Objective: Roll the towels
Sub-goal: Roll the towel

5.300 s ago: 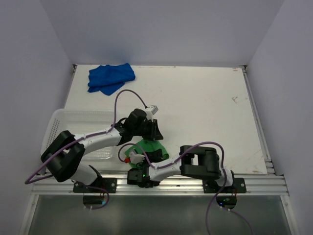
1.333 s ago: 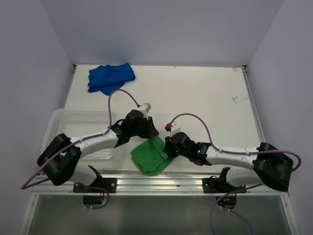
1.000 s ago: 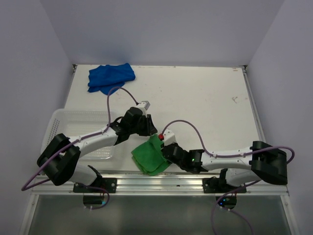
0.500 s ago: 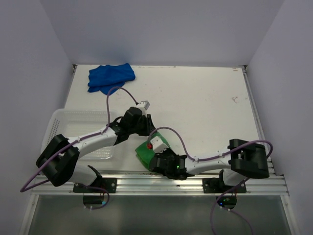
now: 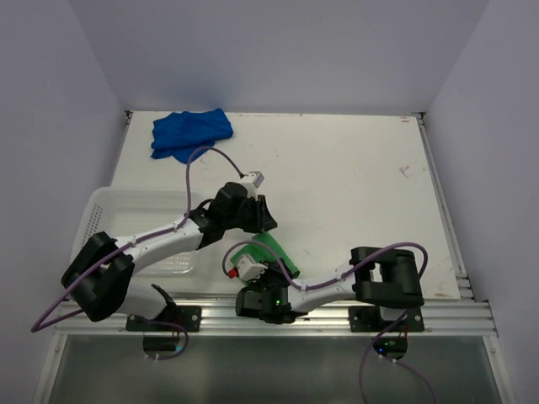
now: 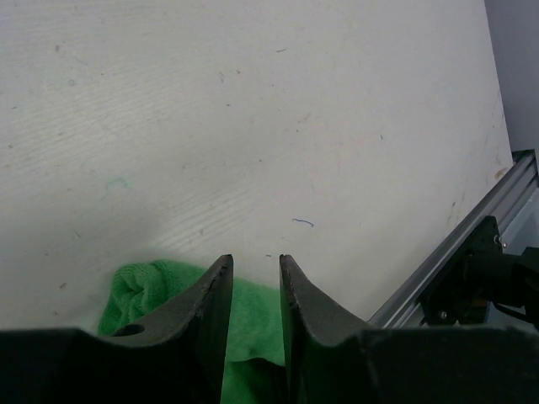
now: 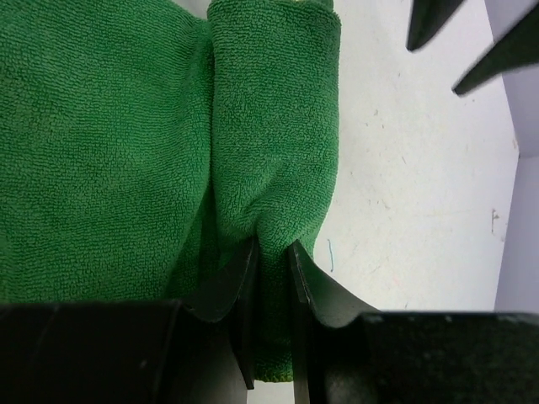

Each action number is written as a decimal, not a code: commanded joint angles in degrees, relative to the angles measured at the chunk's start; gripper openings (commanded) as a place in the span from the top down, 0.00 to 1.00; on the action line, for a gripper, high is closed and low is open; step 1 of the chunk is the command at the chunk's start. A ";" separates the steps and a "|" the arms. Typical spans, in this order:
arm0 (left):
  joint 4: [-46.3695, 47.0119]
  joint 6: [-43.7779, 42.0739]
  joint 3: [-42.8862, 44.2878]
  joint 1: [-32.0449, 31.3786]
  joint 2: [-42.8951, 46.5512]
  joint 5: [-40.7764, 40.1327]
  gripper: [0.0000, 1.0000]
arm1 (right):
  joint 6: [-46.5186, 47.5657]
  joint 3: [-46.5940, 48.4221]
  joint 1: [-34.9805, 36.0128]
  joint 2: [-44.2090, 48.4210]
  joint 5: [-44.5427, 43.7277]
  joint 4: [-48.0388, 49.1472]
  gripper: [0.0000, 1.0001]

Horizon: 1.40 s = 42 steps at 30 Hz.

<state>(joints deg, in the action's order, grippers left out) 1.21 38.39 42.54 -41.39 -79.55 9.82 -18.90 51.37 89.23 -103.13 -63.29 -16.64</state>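
On the left side of the flat white table (image 5: 354,185) sits a white plastic basket (image 5: 126,206) with little holes in it. Behind the basket, at the far left corner of the table, lies a soft royal blue towel (image 5: 191,133). It is all bunched up, and no arm is near it.

The left arm (image 5: 160,240) reaches across the basket toward the middle of the table. The left gripper (image 5: 266,222) (image 6: 253,261) points down at the far edge of a soft bright green towel (image 5: 276,249) (image 6: 143,290). Its two black fingers (image 6: 215,295) are a little bit apart, and you can see the table and some green cloth in the gap. I cannot tell if the tips touch the cloth.

The green towel lies near the front edge of the table, close to the silver metal rail (image 5: 337,313), between the two grippers. It is partly folded over, with a thick soft fold (image 7: 274,126) running along one side.

The right arm (image 5: 337,282) is bent back on itself, low by the rail. The right gripper (image 5: 268,263) (image 7: 269,248) sits at the near side of the green towel. Its fingers (image 7: 227,282) are squeezed tight on the thick fold, and the cloth bunches up where they pinch it. In the right wrist view, the tips of the left gripper's fingers (image 7: 434,21) show just past the far end of the fold.
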 commanded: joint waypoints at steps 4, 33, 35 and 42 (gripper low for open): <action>6.34 1.51 -2.20 -3.00 1.59 3.54 0.67 | -0.27 4.78 0.68 -4.71 0.97 -3.22 1.00; 11.71 4.76 -16.88 -5.90 -1.57 -3.67 0.69 | -2.29 0.83 0.15 8.28 3.08 1.26 0.68; 11.97 4.76 -17.06 -5.90 -2.01 -3.85 0.69 | -2.64 0.83 0.07 9.70 3.08 1.53 0.63; 11.62 4.59 -16.62 -5.90 -2.72 -4.46 0.70 | -6.24 -1.80 0.07 17.16 4.75 1.53 0.56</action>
<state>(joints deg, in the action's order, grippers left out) 17.34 43.94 27.62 -47.03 -80.53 8.60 -21.23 51.31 89.30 -90.04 -58.92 -16.47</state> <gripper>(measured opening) 0.303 0.439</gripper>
